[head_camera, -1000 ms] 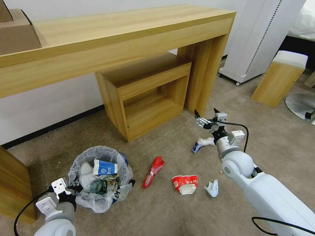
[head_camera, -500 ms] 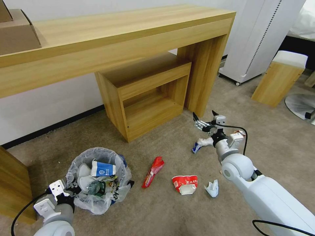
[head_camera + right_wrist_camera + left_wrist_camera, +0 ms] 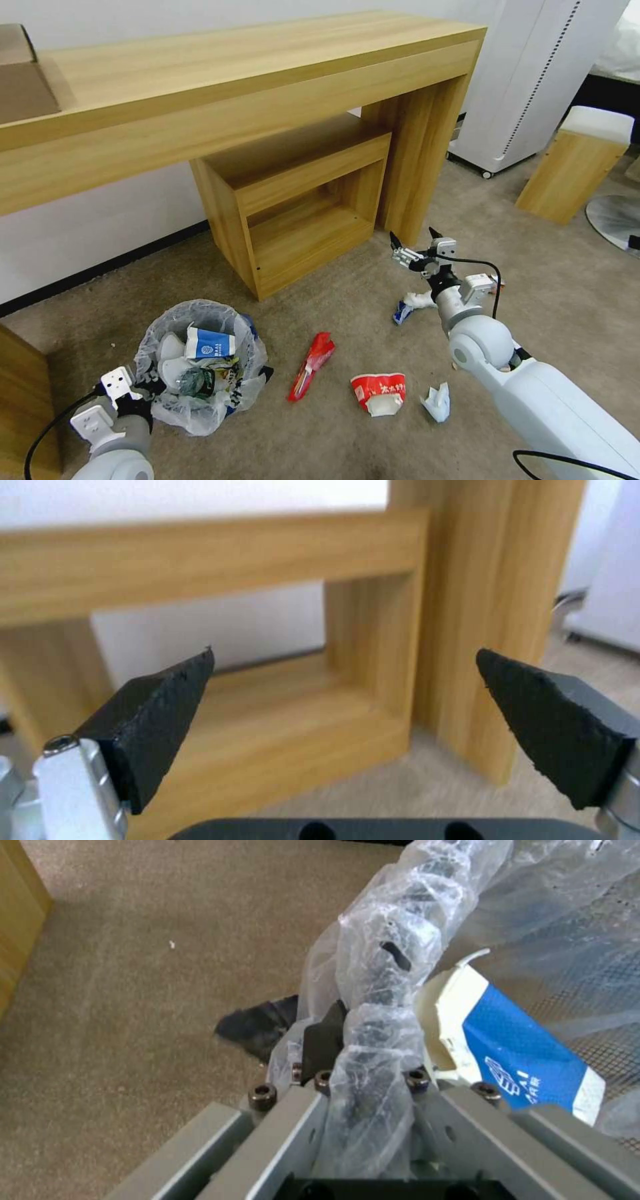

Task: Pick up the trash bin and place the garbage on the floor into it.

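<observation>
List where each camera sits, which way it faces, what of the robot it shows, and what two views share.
Head view: high on the robot, facing forward and down at the floor, the trash bin and the desk; both arms show.
Left wrist view: on the left arm, looking along the left tool, shut on the bin's bagged rim.
Right wrist view: on the right arm, facing the desk's leg, its open right tool in front.
Shared: the blue-white carton in head and left wrist views.

Blue-white carton [image 3: 210, 345], lying in the trash bin [image 3: 200, 413] near left: showing a white emblem and white characters, too small to read.
Red wrapper [image 3: 377, 388], lying on the floor [image 3: 333, 433]: showing white characters, not readable.
</observation>
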Controlling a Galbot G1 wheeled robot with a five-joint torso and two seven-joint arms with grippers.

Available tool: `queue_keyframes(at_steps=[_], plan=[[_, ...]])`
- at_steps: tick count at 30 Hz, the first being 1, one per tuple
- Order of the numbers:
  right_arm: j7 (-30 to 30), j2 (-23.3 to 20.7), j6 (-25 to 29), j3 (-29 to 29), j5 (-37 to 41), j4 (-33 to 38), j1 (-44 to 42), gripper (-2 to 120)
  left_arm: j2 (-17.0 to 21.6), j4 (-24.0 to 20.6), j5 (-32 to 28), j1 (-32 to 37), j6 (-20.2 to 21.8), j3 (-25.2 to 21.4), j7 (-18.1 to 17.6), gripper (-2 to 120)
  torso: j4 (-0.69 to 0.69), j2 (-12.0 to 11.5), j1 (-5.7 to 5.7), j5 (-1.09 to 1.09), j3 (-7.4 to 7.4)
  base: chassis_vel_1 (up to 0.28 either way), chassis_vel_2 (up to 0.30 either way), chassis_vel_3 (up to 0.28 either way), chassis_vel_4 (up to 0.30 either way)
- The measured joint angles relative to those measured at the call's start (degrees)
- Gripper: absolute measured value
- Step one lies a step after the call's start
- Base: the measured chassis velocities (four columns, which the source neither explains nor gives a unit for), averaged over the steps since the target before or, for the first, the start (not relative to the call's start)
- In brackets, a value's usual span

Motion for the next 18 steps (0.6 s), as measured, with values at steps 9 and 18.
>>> queue_keyframes(at_steps=[9, 18], plan=[[-18.3, -12.8, -6.6, -4.8, 4.8, 0.4, -2.3, 100, 0.4, 1.1, 0.0, -0.7, -0.2, 0.4, 0.1, 0, -0.02, 0.0, -0.03, 0.00, -0.02, 0.000, 0.000, 0.000, 0.000], [-41.5, -22.9, 10.5, -14.6, -13.1, -11.4, 2.3, 100, -0.1, 2.1, 0.6, -1.4, -0.8, 1.0, 0.4, 0, 0.00, 0.0, -0.02, 0.02, -0.02, 0.000, 0.000, 0.000, 0.000]])
